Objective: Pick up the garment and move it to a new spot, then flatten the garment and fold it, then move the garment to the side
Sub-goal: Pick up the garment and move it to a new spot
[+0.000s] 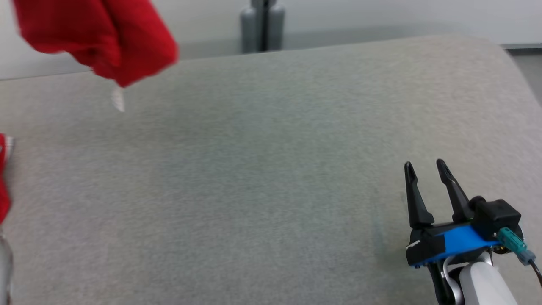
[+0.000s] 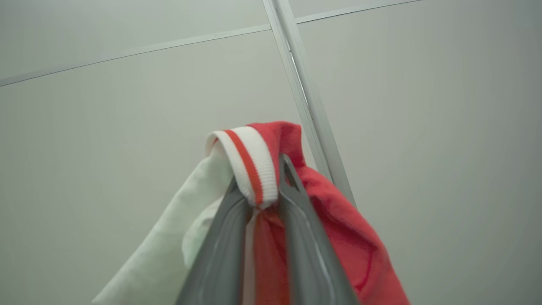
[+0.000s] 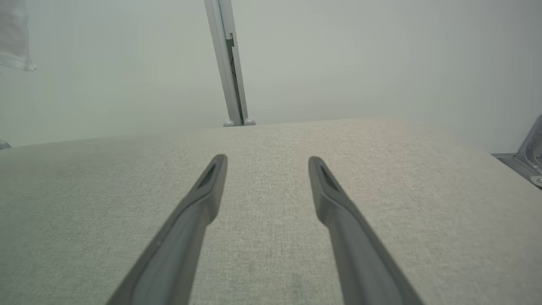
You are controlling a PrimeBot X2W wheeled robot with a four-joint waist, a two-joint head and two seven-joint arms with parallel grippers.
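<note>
The garment (image 1: 101,38) is red with white parts and hangs in the air at the head view's upper left, above the grey table (image 1: 262,169); a white tip dangles below it. In the left wrist view my left gripper (image 2: 259,180) is shut on the garment (image 2: 338,228), pinching its white ribbed band with a red stripe between the two fingers, with white cloth to the left and red cloth to the right. My right gripper (image 1: 423,167) hovers low over the table at the lower right, open, nothing between its fingers (image 3: 211,178).
A grey upright post (image 1: 262,25) stands behind the table's far edge against a pale wall. A red strip of cloth (image 1: 3,178) shows at the head view's left edge. The table's right edge falls away near the far right corner.
</note>
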